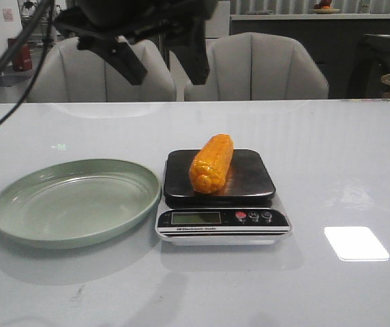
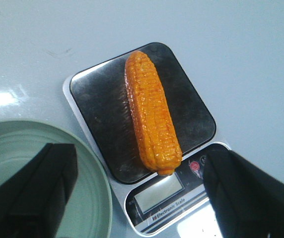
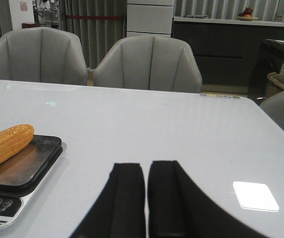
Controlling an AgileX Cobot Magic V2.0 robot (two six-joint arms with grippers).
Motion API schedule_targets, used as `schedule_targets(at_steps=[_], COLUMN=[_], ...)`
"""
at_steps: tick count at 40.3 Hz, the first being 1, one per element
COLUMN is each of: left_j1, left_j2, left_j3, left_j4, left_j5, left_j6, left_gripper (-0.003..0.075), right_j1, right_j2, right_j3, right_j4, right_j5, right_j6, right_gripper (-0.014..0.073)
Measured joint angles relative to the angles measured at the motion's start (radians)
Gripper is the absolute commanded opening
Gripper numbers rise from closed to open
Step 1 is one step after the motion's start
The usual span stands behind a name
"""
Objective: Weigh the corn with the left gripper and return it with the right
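The orange-yellow corn lies lengthwise on the black platform of the scale at the table's middle. It also shows in the left wrist view and at the edge of the right wrist view. My left gripper hangs high above the scale, open and empty; its two black fingers stand wide apart in the left wrist view, over the plate and the scale's buttons. My right gripper is partly open and empty, low over the table to the right of the scale.
A pale green plate sits left of the scale, touching it. Two grey chairs stand behind the table's far edge. A bright light patch lies on the table at the right.
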Motion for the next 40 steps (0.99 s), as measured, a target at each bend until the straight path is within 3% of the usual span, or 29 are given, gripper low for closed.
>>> schedule_targets(at_steps=[6,24,40], left_j1=[0.0,0.0,0.0], left_j2=[-0.196,-0.801,-1.337], left_j3=[0.153,0.537,0.808], left_j4=[0.021,0.11,0.204], left_j5=[-0.095,-0.217,-0.228], left_j6=[0.0,0.0,0.0], left_gripper=[0.0583,0.0583,0.0583], right_j1=[0.0,0.0,0.0], right_j2=[0.0,0.0,0.0], right_j3=[0.0,0.0,0.0], right_j4=[0.0,0.0,0.0], right_j5=[0.0,0.0,0.0], right_j6=[0.0,0.0,0.0], right_gripper=[0.0199,0.0199,0.0199])
